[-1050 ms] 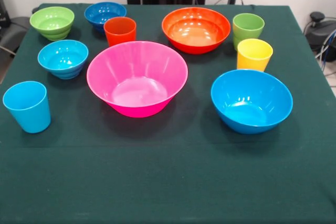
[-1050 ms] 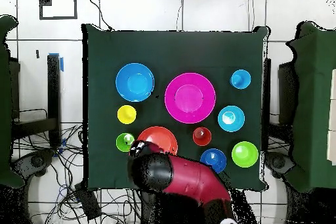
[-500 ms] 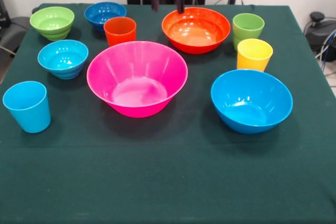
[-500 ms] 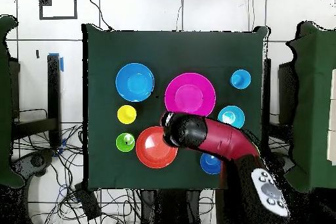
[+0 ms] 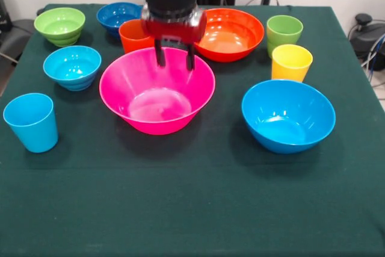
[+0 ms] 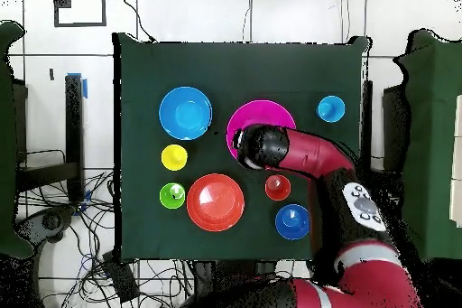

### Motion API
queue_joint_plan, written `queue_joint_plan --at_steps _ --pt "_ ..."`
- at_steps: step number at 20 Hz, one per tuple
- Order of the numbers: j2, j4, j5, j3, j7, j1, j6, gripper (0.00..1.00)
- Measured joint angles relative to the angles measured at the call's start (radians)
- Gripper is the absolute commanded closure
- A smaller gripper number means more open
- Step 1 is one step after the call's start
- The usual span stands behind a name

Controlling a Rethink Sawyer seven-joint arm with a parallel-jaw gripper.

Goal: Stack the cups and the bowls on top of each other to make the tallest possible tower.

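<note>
1. Gripper (image 5: 174, 61) hangs over the far rim of the pink bowl (image 5: 157, 90); fingers apart, holding nothing.
2. Pink bowl sits mid-table (image 5: 192, 209). No tower: all pieces stand separate.
3. Beyond the pink bowl: orange cup (image 5: 133, 35), dark blue bowl (image 5: 117, 14), green bowl (image 5: 59, 26), orange bowl (image 5: 231, 33).
4. Left of it in the front view: light blue bowl (image 5: 72, 67), light blue cup (image 5: 31, 122).
5. Right of it: blue bowl (image 5: 287, 115), yellow cup (image 5: 291, 62), green cup (image 5: 284, 33).
</note>
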Motion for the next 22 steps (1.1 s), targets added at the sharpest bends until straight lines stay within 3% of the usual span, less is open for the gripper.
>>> queue_joint_plan --at_steps 8,22 --pt "0.137 -0.223 -0.109 0.015 0.0 0.028 0.011 0.0" --pt "0.277 -0.476 -0.174 0.048 0.0 0.055 0.02 0.0"
